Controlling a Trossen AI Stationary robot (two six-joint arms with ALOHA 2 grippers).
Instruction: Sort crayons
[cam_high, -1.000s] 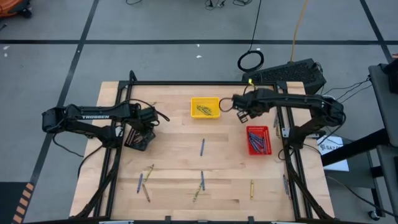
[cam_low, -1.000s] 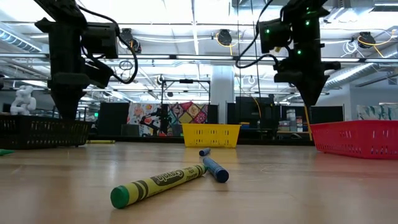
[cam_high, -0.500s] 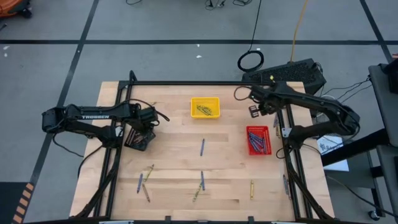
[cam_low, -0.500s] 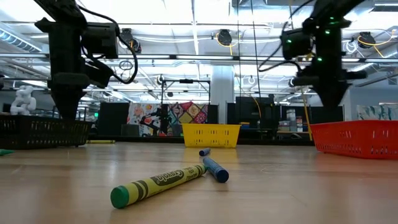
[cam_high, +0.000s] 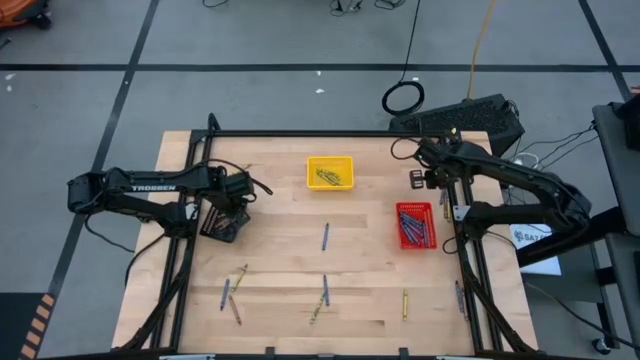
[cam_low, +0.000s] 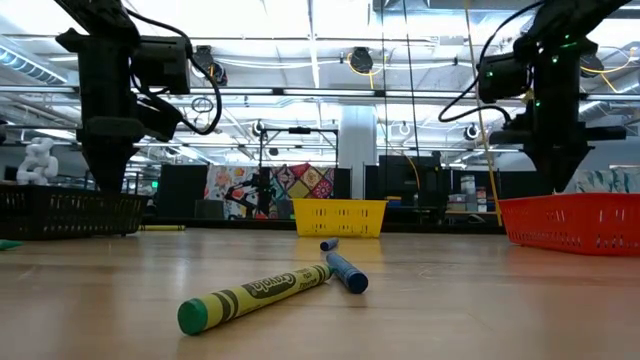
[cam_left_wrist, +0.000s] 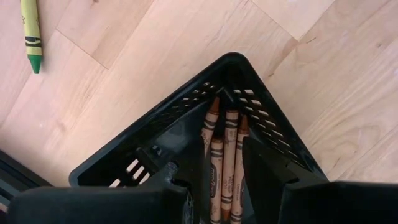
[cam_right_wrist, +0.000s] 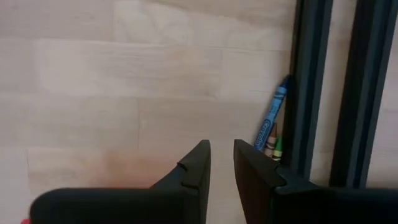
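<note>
Several crayons lie loose on the wooden table: a blue one mid-table, others toward the near edge, and a yellow-green one touching a blue one. Brown crayons lie in the black tray. My left gripper hangs open just above this tray, pointing down. My right gripper hangs above bare table beyond the red tray, with a narrow empty gap between its fingers. A blue crayon lies against the frame rail.
The yellow tray with olive crayons stands at the far middle; the red tray holds blue crayons. Black frame rails run along the table's sides and far edge. A yellow-green crayon lies on the wood beside the black tray. Bare wood lies mid-table.
My right gripper has swung from beside the yellow tray toward the table's right edge, sinking a little and rolling about its own axis; its finger gap looks the same. The crayons and trays have not moved.
</note>
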